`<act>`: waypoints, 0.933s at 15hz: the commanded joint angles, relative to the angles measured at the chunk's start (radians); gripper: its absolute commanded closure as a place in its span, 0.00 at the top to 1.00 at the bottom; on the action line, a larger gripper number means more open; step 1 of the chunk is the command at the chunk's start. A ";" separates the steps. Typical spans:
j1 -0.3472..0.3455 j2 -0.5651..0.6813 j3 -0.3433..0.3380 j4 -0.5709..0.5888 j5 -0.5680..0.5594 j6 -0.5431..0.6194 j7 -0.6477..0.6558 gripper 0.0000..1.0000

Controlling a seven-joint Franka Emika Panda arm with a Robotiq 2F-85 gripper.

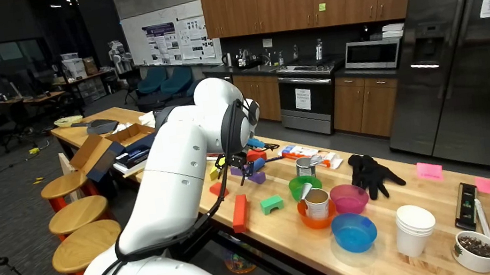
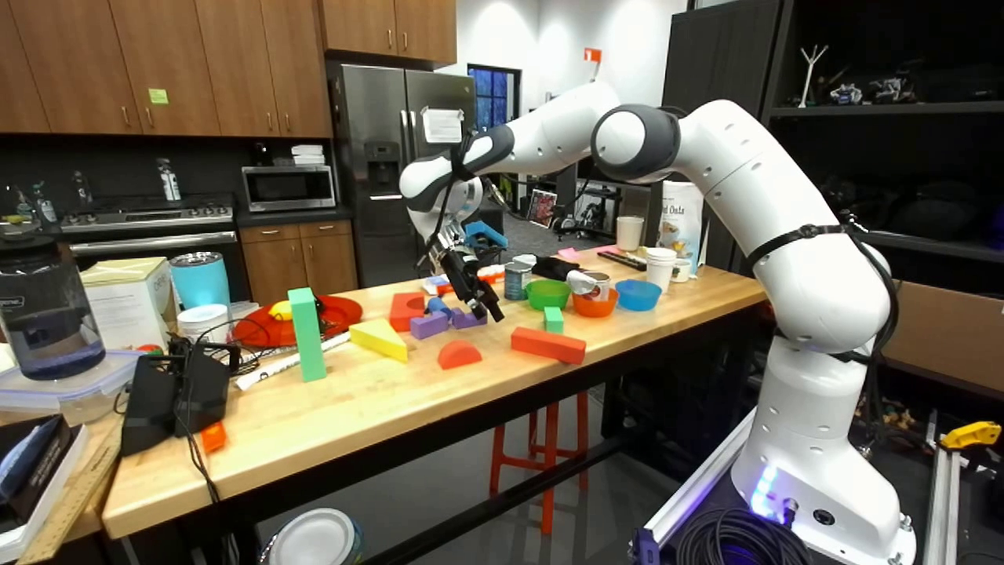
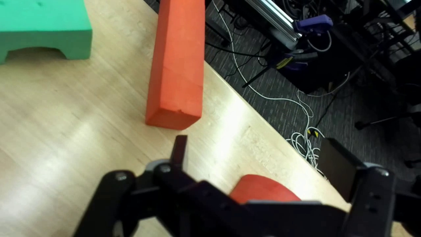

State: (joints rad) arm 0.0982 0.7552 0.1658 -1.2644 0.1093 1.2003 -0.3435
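My gripper is open above the wooden table, its two fingers wide apart with nothing between them. Beyond the fingertips, a red rounded block lies partly hidden behind the gripper's body in the wrist view. A long red block sits ahead of the left finger, and a green arch block stands at the upper left. In an exterior view the gripper hangs tilted close to the purple blocks, with the red rounded block nearer the table's front edge. Whether it touches a purple block I cannot tell.
A yellow wedge and an upright green block stand along the table. Green, orange, pink and blue bowls cluster with cans. A black glove and white cups lie further along.
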 commanded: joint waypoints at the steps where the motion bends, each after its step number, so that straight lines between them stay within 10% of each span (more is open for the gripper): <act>1: -0.003 0.003 0.003 0.008 0.024 -0.025 0.020 1.00; 14: 0.004 -0.004 -0.055 0.123 -0.093 -0.017 0.080 1.00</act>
State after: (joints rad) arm 0.0951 0.7565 0.1260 -1.1794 0.0508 1.1951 -0.2916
